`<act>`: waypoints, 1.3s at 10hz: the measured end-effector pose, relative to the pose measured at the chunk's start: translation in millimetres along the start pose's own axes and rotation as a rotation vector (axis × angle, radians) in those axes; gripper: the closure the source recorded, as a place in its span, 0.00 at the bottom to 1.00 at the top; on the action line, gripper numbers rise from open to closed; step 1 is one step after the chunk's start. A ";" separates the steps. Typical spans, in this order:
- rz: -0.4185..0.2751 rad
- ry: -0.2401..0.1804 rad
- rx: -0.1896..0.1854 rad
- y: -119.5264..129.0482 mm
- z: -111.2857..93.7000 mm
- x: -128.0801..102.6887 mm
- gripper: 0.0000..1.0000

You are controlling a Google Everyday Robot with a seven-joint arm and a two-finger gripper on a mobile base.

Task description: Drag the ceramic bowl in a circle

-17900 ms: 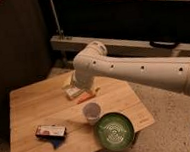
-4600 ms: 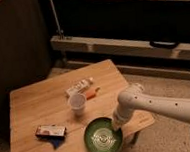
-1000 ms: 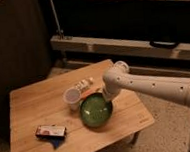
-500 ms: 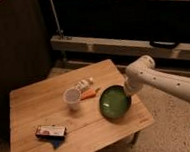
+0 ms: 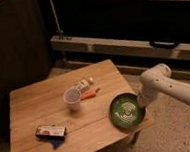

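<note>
So there's just the one camera view, looking down at a wooden tabletop [image 5: 46, 107] from a bit above. The ceramic bowl [image 5: 125, 111] is on the move right by the tabletop's near right corner, green inside with those pale rings showing, and its right side is pretty much at the edge. The white arm [image 5: 172, 86] comes in from the right and bends down to the bowl's right rim. The claw [image 5: 140, 103] is down at that rim and it's closed, touching the bowl's edge, though I can't make out whether it's actually pinching the rim or just pressed on it.

Rest of the stuff: a small whitish cup [image 5: 72, 98] stands near the middle, well apart from the bowl. Just behind it there's a small bottle [image 5: 83, 84] lying down and an orange thing [image 5: 90, 93] next to it. Over at the front left is a flat snack packet [image 5: 49, 131] with something blue [image 5: 56, 142] poking out under it. Dark shelving [image 5: 125, 40] runs along the back.
</note>
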 end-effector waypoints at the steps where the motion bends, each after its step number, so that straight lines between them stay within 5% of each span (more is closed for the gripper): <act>1: -0.021 -0.025 0.039 -19.1 11.2 -23.3 1.00; 3: -0.086 -0.044 0.101 -51.1 18.4 -38.9 1.00; 7: -0.243 -0.037 0.217 -135.6 19.0 -4.0 1.00; 10: -0.314 -0.011 0.248 -193.3 12.0 45.6 1.00; 13: -0.260 0.065 0.221 -191.5 -6.1 106.6 1.00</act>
